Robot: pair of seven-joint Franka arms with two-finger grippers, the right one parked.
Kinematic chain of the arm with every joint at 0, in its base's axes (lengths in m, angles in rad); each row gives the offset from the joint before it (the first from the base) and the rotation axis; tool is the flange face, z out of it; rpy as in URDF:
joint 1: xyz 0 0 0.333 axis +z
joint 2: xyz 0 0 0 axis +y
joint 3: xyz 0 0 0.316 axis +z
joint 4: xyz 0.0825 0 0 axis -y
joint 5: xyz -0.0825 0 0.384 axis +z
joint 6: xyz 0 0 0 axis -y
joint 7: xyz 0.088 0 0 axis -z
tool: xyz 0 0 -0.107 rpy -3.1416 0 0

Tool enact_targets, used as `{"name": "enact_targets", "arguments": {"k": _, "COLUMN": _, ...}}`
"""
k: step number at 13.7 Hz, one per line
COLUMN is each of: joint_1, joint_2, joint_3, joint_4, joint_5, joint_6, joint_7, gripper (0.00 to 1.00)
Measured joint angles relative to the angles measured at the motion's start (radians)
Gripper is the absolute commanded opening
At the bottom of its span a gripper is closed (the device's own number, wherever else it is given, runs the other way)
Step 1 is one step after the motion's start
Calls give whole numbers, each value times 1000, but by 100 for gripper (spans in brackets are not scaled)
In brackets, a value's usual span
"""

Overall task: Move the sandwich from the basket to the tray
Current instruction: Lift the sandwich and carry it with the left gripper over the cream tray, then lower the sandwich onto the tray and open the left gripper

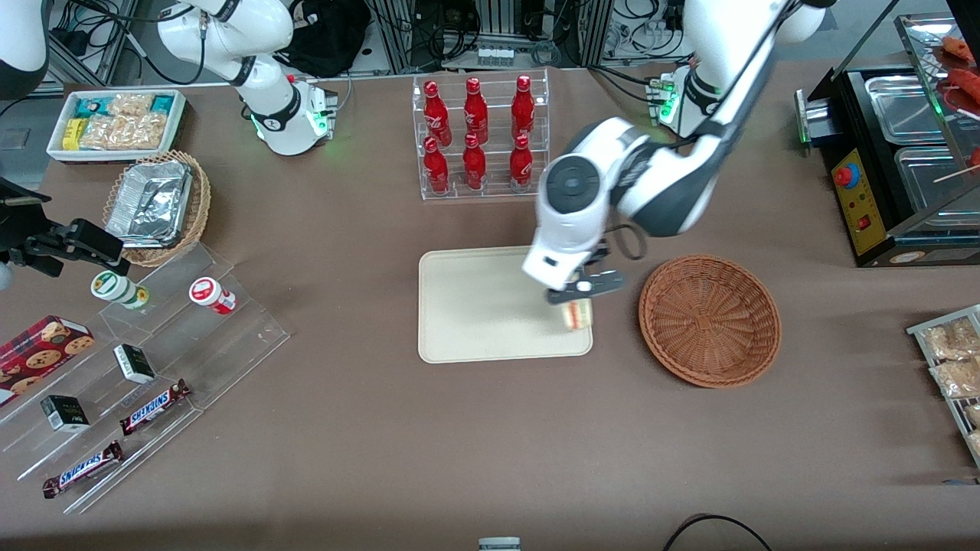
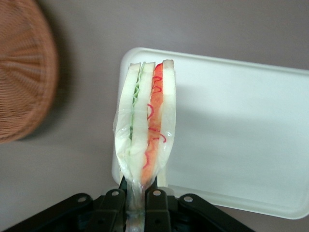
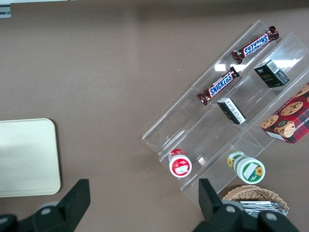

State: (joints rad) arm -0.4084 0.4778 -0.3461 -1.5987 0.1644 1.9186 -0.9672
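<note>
The hand (image 2: 136, 203) is closed on the wrapper tail of the sandwich (image 2: 145, 125), which hangs below it, long axis pointing away from the fingers, over the tray (image 2: 241, 145) edge nearest the basket (image 2: 21, 72) (now empty); lowering looks next.

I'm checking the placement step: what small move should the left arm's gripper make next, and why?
Probably shift a little inward over the cream-beige rectangular tray, then lower. The gripper is shut on the wrapped triangular white-bread sandwich, held over the tray's edge nearest the reddish-brown woven wicker basket.
</note>
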Motion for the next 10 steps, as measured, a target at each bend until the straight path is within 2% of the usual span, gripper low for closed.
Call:
{"name": "enact_targets", "arguments": {"k": 5, "joint_1": -54, "joint_2": 129, "joint_3": -8, "joint_4": 21, "joint_5": 7, "joint_6": 198, "joint_7": 4, "gripper": 12}}
{"name": "enact_targets", "arguments": {"k": 10, "joint_1": -87, "joint_2": 180, "joint_3": -21, "joint_4": 51, "joint_5": 14, "joint_6": 216, "joint_7": 5, "gripper": 13}}
